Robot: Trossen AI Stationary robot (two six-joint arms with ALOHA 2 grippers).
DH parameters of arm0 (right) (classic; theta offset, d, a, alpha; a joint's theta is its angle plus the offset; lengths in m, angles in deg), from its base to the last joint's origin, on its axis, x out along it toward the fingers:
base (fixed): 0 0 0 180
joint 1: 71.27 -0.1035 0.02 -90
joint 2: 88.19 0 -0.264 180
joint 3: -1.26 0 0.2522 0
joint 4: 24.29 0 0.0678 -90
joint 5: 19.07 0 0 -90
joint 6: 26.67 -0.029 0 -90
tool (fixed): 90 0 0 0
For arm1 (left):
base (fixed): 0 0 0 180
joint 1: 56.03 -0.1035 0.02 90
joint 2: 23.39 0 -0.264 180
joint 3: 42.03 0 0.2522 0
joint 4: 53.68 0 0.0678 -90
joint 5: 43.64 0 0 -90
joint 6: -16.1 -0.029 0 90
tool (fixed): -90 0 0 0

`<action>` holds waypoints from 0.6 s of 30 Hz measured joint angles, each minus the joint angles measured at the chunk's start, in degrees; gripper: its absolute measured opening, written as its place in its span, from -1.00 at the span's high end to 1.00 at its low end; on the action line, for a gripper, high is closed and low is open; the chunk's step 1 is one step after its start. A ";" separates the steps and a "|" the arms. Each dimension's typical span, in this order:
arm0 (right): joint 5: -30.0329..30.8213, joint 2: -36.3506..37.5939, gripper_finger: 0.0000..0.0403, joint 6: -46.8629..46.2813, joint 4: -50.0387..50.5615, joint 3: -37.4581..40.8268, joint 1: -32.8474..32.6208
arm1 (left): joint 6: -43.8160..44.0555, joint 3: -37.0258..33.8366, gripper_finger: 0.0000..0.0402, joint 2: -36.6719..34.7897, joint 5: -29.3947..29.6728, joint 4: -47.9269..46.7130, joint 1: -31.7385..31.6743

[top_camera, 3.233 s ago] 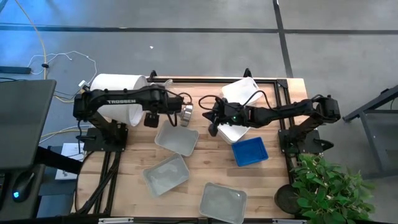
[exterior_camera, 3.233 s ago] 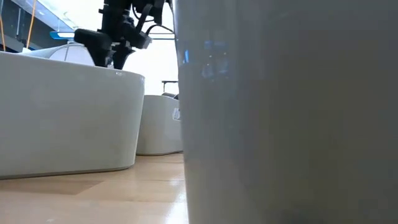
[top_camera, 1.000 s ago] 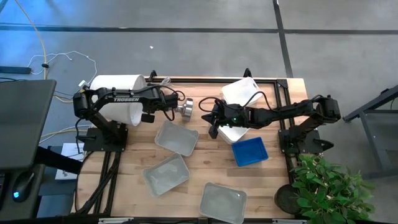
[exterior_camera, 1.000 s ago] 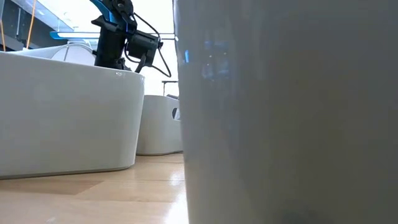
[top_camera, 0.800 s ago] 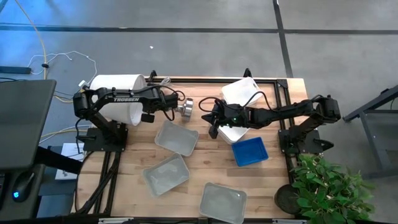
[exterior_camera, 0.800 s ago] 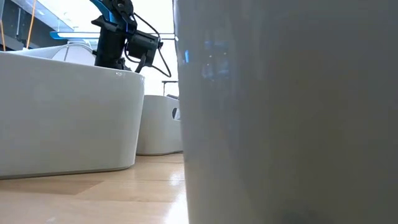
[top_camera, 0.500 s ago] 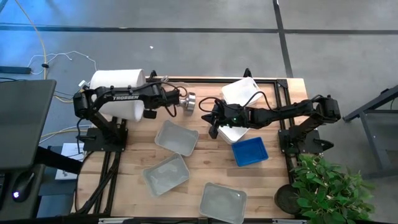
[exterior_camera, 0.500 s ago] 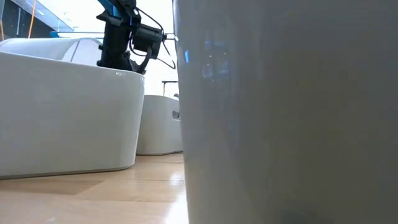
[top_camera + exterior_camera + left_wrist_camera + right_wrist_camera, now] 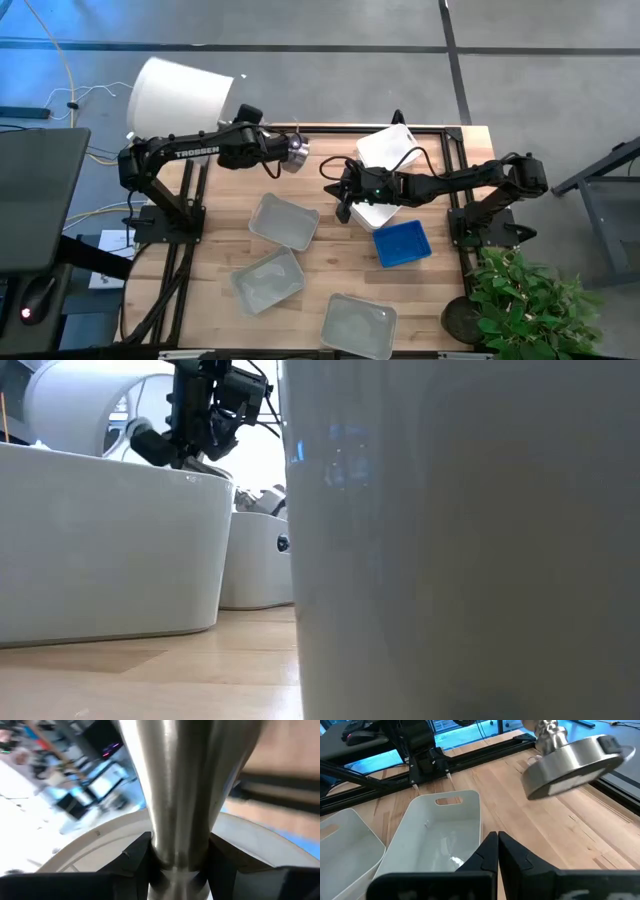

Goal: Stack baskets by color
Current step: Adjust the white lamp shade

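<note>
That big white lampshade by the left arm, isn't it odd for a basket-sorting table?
Yes. The left gripper is clamped on a table lamp's metal stem, holding its white lampshade out past the table's far left corner and its round base off the wood.

two dark jointed arms, white trossen lettering

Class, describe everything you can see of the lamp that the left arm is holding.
The lamp has a large white cylindrical shade, a shiny metal stem and a round metal base. It lies tilted off the table, shade out past the far left edge, base above the wood. The left gripper clamps the stem; nothing else touches it.
</note>
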 joint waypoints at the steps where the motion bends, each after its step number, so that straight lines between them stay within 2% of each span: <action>1: -0.01 0.00 1.00 0.00 0.00 0.00 0.00 | -1.36 0.00 0.39 0.00 1.73 -0.57 0.18; 5: -0.02 0.00 1.00 0.00 0.00 0.00 0.00 | -4.20 0.00 0.39 1.26 6.72 -2.28 1.05; 14: -0.96 0.00 1.00 -0.44 0.00 0.00 0.00 | -2.15 0.00 0.39 9.34 16.83 -3.40 1.69; 18: -1.91 0.00 1.00 -0.44 0.00 0.00 0.00 | -1.52 -0.57 0.39 12.48 18.55 -3.28 1.73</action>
